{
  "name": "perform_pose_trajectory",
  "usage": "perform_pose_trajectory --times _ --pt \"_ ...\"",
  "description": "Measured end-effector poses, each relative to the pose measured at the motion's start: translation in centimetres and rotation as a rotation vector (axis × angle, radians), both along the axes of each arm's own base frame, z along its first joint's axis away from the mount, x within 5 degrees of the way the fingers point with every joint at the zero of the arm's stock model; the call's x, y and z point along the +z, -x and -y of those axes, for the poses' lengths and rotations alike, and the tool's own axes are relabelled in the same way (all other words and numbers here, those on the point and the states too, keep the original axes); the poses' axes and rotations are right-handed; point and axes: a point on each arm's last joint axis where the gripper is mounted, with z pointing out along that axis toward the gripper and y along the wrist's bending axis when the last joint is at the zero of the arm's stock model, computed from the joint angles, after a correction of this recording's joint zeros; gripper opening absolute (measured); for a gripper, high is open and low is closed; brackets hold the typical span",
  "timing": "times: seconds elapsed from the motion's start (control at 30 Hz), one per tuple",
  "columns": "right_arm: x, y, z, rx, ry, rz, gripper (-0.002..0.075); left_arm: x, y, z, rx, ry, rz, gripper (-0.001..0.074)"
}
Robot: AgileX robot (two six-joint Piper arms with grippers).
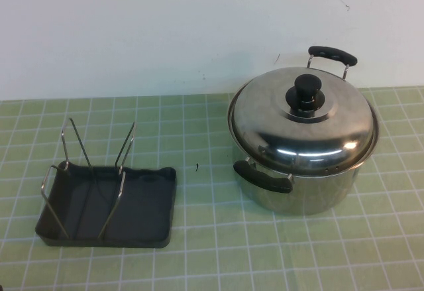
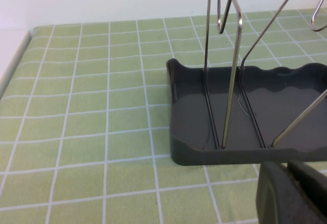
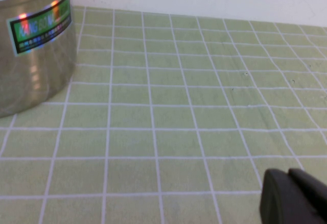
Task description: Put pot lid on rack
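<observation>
- The pot lid (image 1: 301, 122) sits closed on the steel pot (image 1: 311, 185) toward the bench's far right; the rack (image 1: 109, 201) waits empty near the front left.
- The left gripper (image 2: 294, 193) hangs just beside the rack, the right gripper (image 3: 294, 198) near the pot; both are shut.
- Best approach, likely: pinch the black knob (image 1: 306, 92) squarely, lift straight, tilt the lid between the wire loops (image 1: 99, 152).

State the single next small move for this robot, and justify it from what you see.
Probably bring the right gripper toward the black knob: the pot lid sits on the pot, the rack holds nothing, and neither gripper holds anything. The left gripper hangs beside the rack.
</observation>
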Motion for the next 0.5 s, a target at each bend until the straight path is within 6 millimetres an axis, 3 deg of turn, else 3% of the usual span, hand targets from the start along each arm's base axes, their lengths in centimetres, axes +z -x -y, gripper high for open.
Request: perform_pose_trajectory --times 0.5 --pt "0.02 0.0 0.1 -0.002 0.027 -0.001 -0.0001 0.17 -0.07 -0.04 0.004 0.001 0.025 -0.0002"
